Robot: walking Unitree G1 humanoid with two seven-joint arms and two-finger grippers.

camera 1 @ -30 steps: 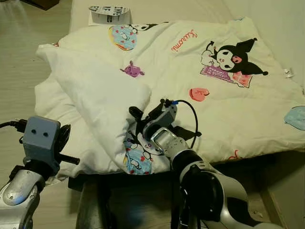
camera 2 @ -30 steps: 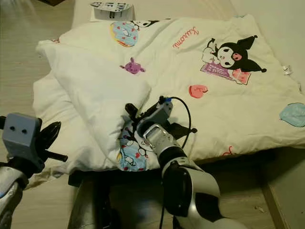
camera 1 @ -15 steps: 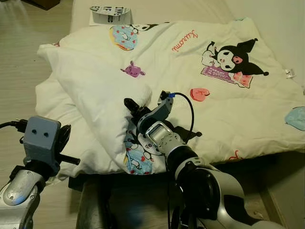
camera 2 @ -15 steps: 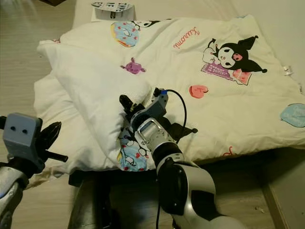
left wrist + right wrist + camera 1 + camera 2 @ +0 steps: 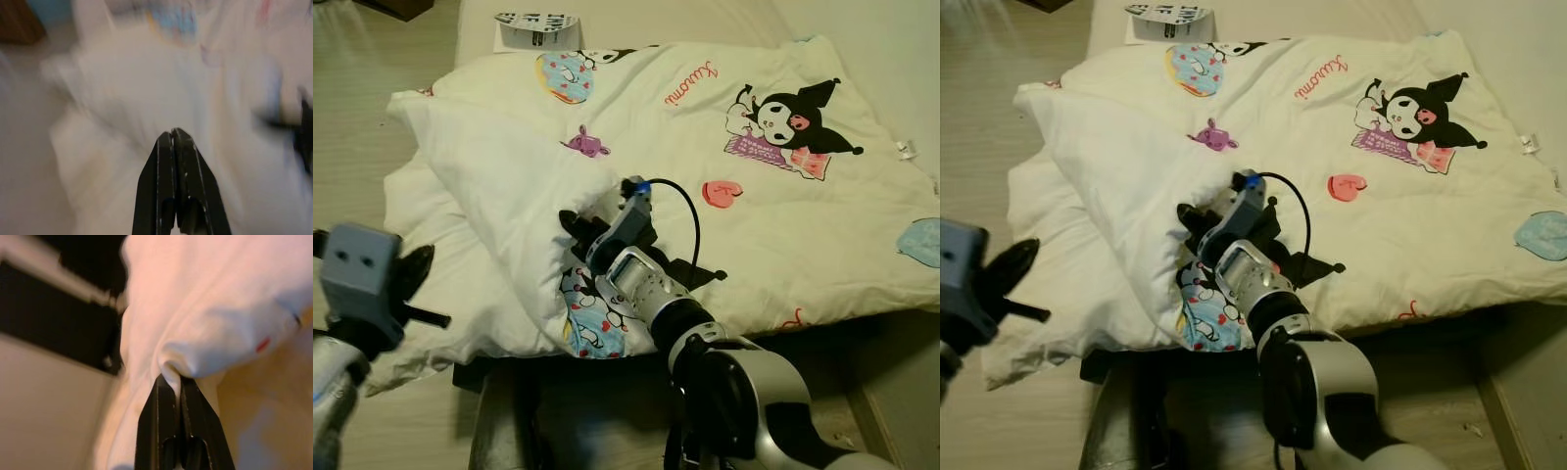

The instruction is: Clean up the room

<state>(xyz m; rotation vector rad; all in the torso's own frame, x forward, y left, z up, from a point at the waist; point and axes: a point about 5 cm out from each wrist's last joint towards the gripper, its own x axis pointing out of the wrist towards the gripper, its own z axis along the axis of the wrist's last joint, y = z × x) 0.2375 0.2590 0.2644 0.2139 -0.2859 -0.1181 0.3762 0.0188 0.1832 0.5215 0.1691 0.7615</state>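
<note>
While right gripper (image 5: pixel 177 382) fingers pinch puffy white quilt (image 5: pixel 724 196), left gripper (image 5: pixel 172 134) fingers pressed together.

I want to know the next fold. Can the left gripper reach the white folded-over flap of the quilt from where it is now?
Probably yes. The left gripper, shut and empty, hangs beside the quilt's folded flap with nothing between them; the right gripper already pinches the fold.
</note>
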